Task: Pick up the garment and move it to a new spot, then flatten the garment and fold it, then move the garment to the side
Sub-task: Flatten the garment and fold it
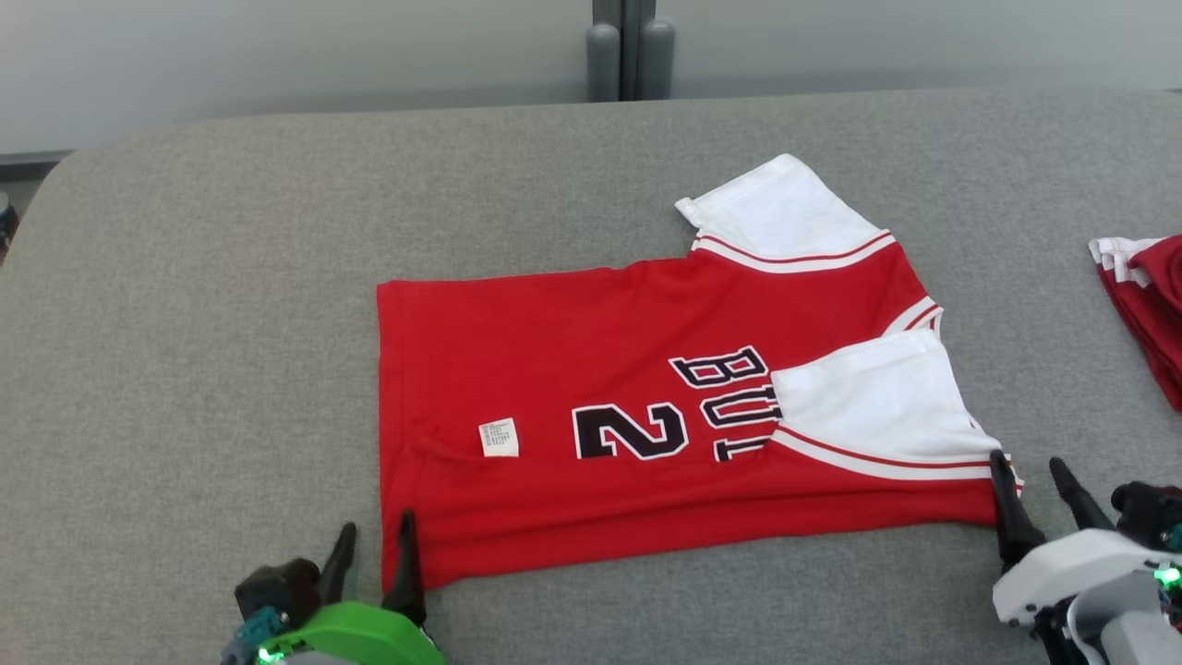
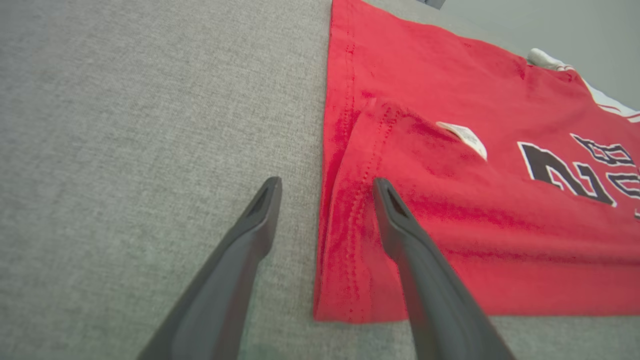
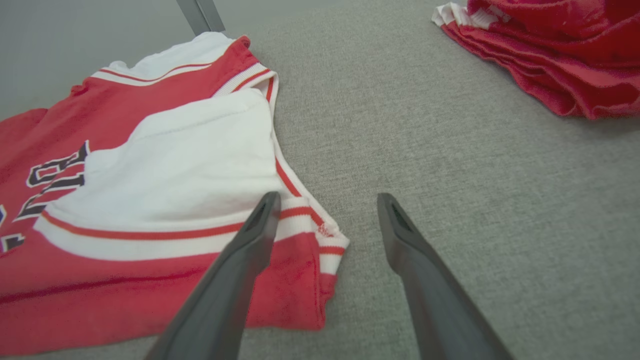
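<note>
Cloth of a coarse grey weave covers the surface point(image 1: 231, 323) we work over, and nearest to us both our grippers hang low above it. Our left gripper point(image 1: 377, 528) is released, its two dark fingers spread. In the left wrist view one finger lies over the stitched hem at the near left corner of the garment point(image 1: 591, 369) and the other over bare grey weave just beside that edge. Whether the tips press the fabric we cannot tell. Our right gripper point(image 1: 1025, 460) is likewise released and holds nothing, one finger over the striped near right corner of the garment, the other over bare surface. The garment, a red jersey, lies spread flat in the middle of the surface, hem to our left and shoulders to our right, with a crease running along its near edge. On it we see a small white label point(image 1: 499, 437), a dark number 2 point(image 1: 631, 430) outlined in white, and some lettering partly covered by a white sleeve point(image 1: 877, 397) folded inward. A second white sleeve point(image 1: 785, 212) sticks out on the far side. Well apart, at the right edge of the surface, sits a pile of red and white clothes point(image 1: 1145, 296). The far left corner of the surface is rounded. Beyond it stands a pale plain wall point(image 1: 277, 55), with grey upright posts point(image 1: 628, 55) against it.
</note>
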{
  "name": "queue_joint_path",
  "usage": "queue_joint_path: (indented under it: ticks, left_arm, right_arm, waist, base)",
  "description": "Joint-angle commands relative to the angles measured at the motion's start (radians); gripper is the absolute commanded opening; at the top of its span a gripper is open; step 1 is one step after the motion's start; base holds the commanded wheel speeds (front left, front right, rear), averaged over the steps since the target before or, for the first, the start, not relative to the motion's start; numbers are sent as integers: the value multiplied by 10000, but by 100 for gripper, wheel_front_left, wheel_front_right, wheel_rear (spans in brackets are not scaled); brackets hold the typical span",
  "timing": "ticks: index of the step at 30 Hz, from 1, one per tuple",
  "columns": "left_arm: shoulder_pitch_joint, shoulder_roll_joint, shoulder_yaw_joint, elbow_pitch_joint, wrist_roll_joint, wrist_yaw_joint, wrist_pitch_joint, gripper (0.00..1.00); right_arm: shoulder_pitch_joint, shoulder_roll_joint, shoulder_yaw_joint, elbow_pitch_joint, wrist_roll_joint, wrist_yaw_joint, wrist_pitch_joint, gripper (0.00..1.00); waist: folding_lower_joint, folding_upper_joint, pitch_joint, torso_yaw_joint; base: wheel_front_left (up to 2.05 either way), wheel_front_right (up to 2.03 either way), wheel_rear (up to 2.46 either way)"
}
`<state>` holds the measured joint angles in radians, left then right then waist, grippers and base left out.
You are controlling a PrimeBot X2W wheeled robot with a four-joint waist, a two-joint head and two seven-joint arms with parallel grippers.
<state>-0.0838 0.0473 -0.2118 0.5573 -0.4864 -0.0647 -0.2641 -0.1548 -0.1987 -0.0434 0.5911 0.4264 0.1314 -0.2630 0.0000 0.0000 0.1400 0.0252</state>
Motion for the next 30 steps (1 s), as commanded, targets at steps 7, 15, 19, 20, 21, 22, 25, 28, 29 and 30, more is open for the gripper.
queue_joint_path:
  ticks: [7,15,19,20,21,22,25,28,29,30]
  left_arm:
    - [-2448,95,451,11,487,33,3,100]
    - [-5701,506,234,2513,1069,-294,3,100]
    - [-6552,554,208,3381,1218,-313,4,100]
    - [-6671,552,187,3593,1244,-314,3,100]
    - [-6795,536,158,3875,1260,-323,3,100]
    - [-6934,518,165,4023,1250,-324,7,83]
    - [-7062,398,116,4347,1264,-366,18,0]
    - [-7150,365,267,4183,1194,-365,23,0]
    - [-7185,352,239,4050,1280,-362,17,0]
    - [-7189,321,216,3966,1303,-381,12,0]
  right_arm:
    - [-1954,-407,327,-51,-376,-17,25,100]
    - [-4584,-764,1720,514,-869,-17,293,100]
    - [-5613,-872,2233,926,-975,-17,354,100]
    - [-5814,-893,2355,1015,-998,-17,384,100]
    - [-6038,-910,2498,1125,-1001,-17,399,100]
    - [-6214,-930,2597,1217,-979,-17,407,100]
    - [-6812,-962,2856,1591,-888,-17,568,100]
    - [-7412,-1006,3156,1907,-954,-17,673,100]
    - [-7609,-1014,3296,2043,-1000,-17,766,100]
    - [-7785,-1036,3404,2161,-1043,-17,852,100]
  waist:
    - [0,0,1473,-134]
    - [0,0,2626,-346]
    - [0,0,2971,-337]
    - [0,0,3024,-319]
    - [0,0,3077,-294]
    - [0,0,3118,-265]
    - [0,0,3217,-123]
    - [0,0,3291,63]
    - [0,0,3336,168]
    - [0,0,3371,250]
  base:
    - [0,0,0]
    - [0,0,0]
    - [0,0,0]
    - [0,0,0]
    - [0,0,0]
    - [0,0,0]
    - [0,0,0]
    - [0,0,0]
    - [0,0,0]
    - [0,0,0]
